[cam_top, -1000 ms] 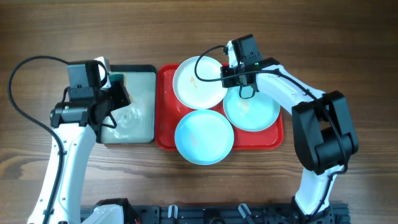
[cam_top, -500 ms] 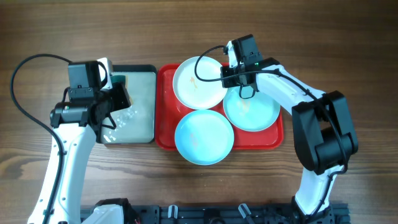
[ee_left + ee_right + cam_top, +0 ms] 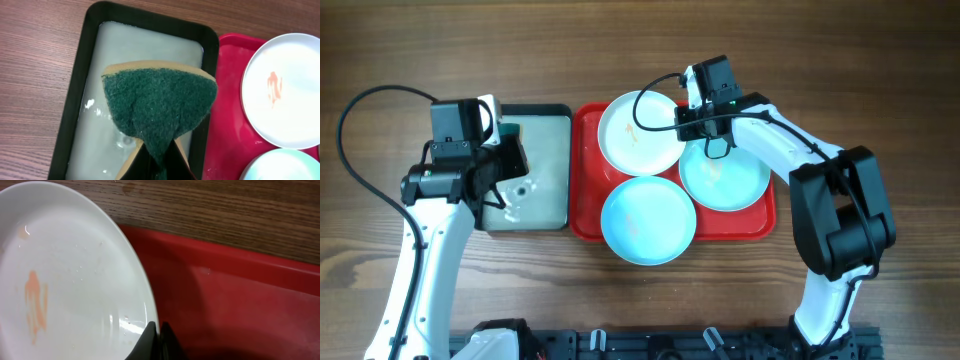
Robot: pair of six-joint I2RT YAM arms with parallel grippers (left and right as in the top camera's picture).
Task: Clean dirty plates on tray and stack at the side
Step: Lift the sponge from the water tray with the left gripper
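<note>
- The large red rectangular plastic tray (image 3: 582,205) lies in the middle of the brown wooden desk (image 3: 880,70) and carries all three plates.
- The round white plate (image 3: 638,135) sits at the tray's far left corner, reaching over the rim. It has an orange smear (image 3: 35,305) on its face.
- A pale aqua round plate (image 3: 648,222) overhangs the tray's near edge; a second aqua plate (image 3: 725,178) lies on the tray's right side.
- The right hand (image 3: 157,330) is clenched on the white plate's right rim.
- The left hand (image 3: 155,162) grasps a green-and-tan scouring sponge (image 3: 160,100) over the small black-rimmed tray (image 3: 75,95) of cloudy water, just left of the red tray.
</note>
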